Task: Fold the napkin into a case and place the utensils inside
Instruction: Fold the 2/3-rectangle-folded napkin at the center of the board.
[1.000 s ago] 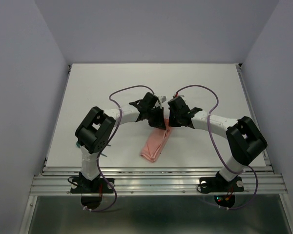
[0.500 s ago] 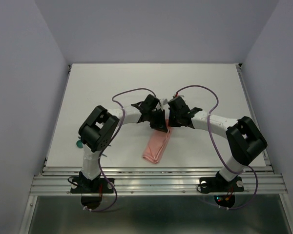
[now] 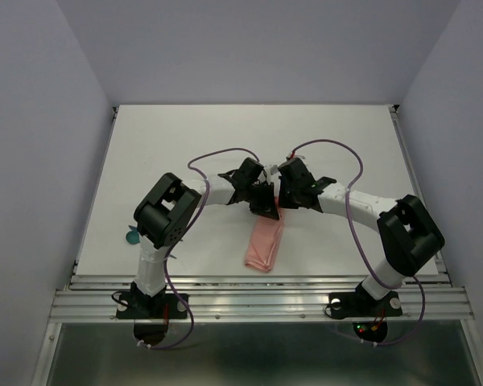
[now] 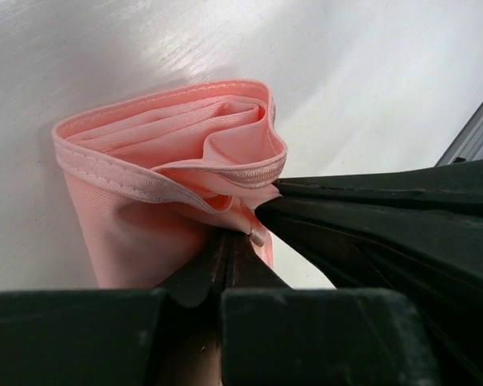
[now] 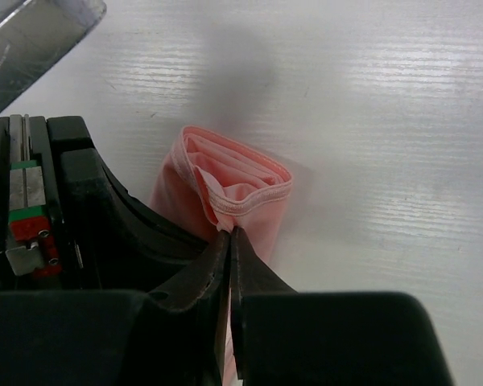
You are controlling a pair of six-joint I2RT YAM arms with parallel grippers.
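The napkin (image 3: 264, 245) is a narrow, layered salmon-pink strip hanging from both grippers down to the table, its lower end resting near the front edge. My left gripper (image 3: 262, 206) is shut on the top hem, with cloth (image 4: 177, 161) bunched just beyond its tips (image 4: 241, 233). My right gripper (image 3: 281, 204) is shut on the same hem right beside it, and the folded layers (image 5: 233, 185) gape open past its tips (image 5: 229, 232). Of the utensils, a teal round end (image 3: 131, 237) shows beside the left arm's elbow, and thin tips show on the arm's other side; the rest is hidden behind that arm.
The white table (image 3: 177, 137) ends in a metal rail (image 3: 258, 283) at the near edge. Purple cables (image 3: 217, 153) arch over both forearms. The right gripper's black fingers (image 4: 386, 217) fill the right side of the left wrist view, close against the left one.
The napkin strip has swung from a slant to nearly straight, its lower end shifting right. The left arm's elbow moved right, uncovering the teal round end. Both grippers stayed together on the hem.
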